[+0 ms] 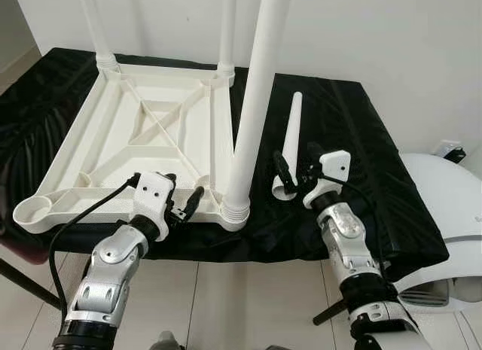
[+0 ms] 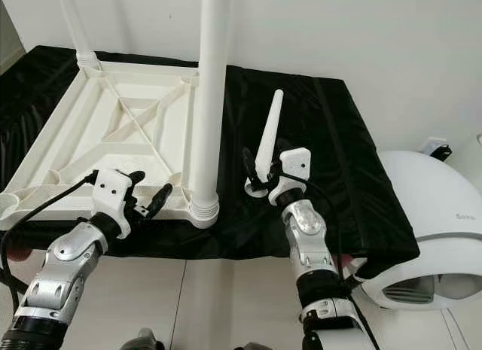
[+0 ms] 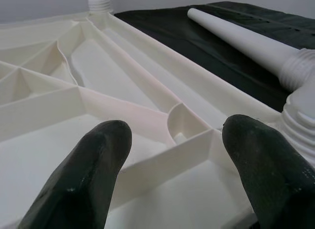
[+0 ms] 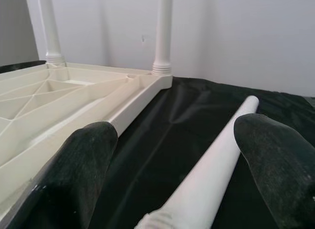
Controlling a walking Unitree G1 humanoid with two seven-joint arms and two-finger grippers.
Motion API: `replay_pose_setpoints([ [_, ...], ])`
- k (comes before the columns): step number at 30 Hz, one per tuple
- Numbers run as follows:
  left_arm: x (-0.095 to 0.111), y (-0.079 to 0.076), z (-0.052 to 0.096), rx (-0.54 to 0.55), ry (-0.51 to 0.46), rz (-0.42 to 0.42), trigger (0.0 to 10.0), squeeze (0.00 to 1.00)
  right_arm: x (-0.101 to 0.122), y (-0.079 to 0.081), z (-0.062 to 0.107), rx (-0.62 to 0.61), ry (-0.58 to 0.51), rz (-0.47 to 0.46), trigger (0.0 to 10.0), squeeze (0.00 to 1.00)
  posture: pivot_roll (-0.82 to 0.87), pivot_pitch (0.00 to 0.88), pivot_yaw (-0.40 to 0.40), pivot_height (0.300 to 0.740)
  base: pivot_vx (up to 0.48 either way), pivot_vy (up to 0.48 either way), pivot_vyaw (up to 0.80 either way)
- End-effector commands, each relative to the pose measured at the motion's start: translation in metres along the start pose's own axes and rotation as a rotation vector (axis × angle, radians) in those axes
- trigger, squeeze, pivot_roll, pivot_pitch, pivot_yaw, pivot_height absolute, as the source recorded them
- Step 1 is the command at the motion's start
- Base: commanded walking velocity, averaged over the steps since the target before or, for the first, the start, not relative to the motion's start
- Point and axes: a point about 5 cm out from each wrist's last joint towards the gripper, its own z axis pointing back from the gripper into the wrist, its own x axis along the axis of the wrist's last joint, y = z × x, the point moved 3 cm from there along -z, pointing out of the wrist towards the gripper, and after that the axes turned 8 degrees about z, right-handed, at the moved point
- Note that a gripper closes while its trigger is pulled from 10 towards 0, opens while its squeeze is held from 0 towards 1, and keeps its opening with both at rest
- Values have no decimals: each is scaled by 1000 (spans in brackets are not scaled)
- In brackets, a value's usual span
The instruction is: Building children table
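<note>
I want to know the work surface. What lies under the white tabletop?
A black cloth lies under the upturned tabletop, spreading out beside it. What the cloth covers is hidden.

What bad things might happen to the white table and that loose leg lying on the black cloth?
1. The loose white tapered leg is round and lies below the open right gripper fingers; a nudge may roll it across the black cloth.
2. The upside-down white plastic tabletop has an empty corner socket near the edge; pushing by the left gripper might shift it off.
</note>
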Motion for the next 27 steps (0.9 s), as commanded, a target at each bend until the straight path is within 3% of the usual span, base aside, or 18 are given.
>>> replay_pose_setpoints([
  [1, -2, -3, 0, -12, 10, 23, 10000, 0, -3, -1, 2, -16, 15, -16, 10000, 0, 79, 0, -37, 740, 0, 0, 0],
  [7, 1, -6, -3, -11, -10, 63, 10000, 0, -3, -2, -1, -32, 21, -35, 10000, 0, 78, 0, -33, 740, 0, 0, 0],
  [12, 10, 1, -9, 53, -51, 121, 10000, 0, 0, -3, -4, -35, 10, -7, 10000, 0, 77, 0, -37, 740, 0, 0, 0],
  [17, 11, 1, -10, 58, -55, 124, 10000, 0, -2, -6, -4, -40, 27, -3, 10000, 0, 78, 0, -43, 740, 0, 0, 0],
  [23, 13, 5, -11, 48, -49, 74, 10000, 0, -1, -10, -8, -49, 33, -11, 10000, 0, 77, 0, -53, 740, 0, 0, 0],
  [27, 8, 0, -12, 2, -12, 13, 10000, 0, 1, -14, -9, -49, 29, 4, 10000, 0, 76, 0, -52, 740, 0, 0, 0],
])
